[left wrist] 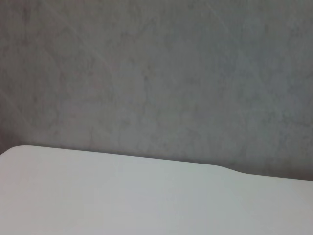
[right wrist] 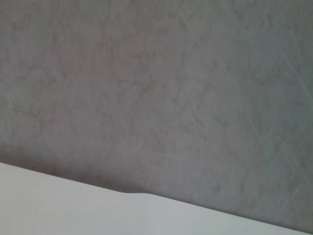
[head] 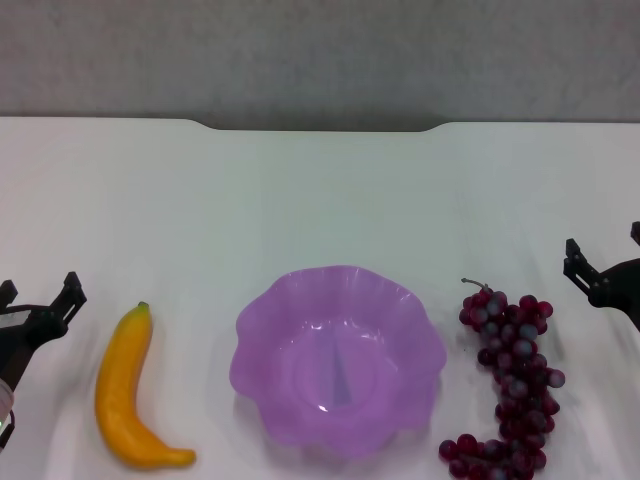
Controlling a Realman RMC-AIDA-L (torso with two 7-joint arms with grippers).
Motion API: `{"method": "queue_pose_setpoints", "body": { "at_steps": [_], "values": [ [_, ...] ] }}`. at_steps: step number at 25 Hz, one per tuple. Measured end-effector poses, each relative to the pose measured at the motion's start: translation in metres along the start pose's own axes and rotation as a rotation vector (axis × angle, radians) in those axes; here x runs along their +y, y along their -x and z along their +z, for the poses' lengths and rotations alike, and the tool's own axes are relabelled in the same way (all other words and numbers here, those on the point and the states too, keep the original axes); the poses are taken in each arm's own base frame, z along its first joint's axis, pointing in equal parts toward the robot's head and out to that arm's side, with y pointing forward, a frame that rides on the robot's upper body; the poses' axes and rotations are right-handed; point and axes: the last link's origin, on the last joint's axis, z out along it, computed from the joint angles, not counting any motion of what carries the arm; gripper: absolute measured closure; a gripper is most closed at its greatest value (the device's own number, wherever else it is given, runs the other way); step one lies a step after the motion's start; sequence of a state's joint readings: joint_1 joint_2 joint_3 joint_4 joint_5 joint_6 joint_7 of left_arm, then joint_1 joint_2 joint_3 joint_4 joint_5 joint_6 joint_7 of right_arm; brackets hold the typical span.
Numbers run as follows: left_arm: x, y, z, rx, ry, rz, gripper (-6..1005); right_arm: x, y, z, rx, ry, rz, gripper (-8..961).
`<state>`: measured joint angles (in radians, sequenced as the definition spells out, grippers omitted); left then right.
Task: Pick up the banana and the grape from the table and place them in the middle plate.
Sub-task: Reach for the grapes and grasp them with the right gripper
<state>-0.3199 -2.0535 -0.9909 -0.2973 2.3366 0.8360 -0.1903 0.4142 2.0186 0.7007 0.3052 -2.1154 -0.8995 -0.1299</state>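
The orange-yellow banana (head: 125, 395) lies on the white table (head: 320, 200) at the front left, its dark tip pointing away from me. The purple scalloped middle plate (head: 262, 318) sits in the centre with nothing in it. To its right lies the dark red grape (head: 512, 385) bunch. My left gripper (head: 40, 290) hovers open just left of the banana, holding nothing. At the right edge my right gripper (head: 604, 245) is open too, just right of the grape's stem end. Neither wrist view shows any fruit or the plate.
The table's far edge has a shallow notch (head: 320, 127) against a grey wall. Both wrist views show only bare tabletop (left wrist: 122, 196) (right wrist: 73, 205) and that wall. White surface stretches behind the plate.
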Motion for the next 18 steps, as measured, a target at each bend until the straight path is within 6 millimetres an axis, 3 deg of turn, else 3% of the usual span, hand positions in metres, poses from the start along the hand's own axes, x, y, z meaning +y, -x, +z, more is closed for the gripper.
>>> {"method": "queue_pose_setpoints", "body": {
  "at_steps": [18],
  "values": [
    [0.000, -0.001, 0.001, 0.001, 0.003, 0.004, 111, 0.010, 0.007, 0.006, -0.014, 0.030, 0.010, 76]
  ]
}}
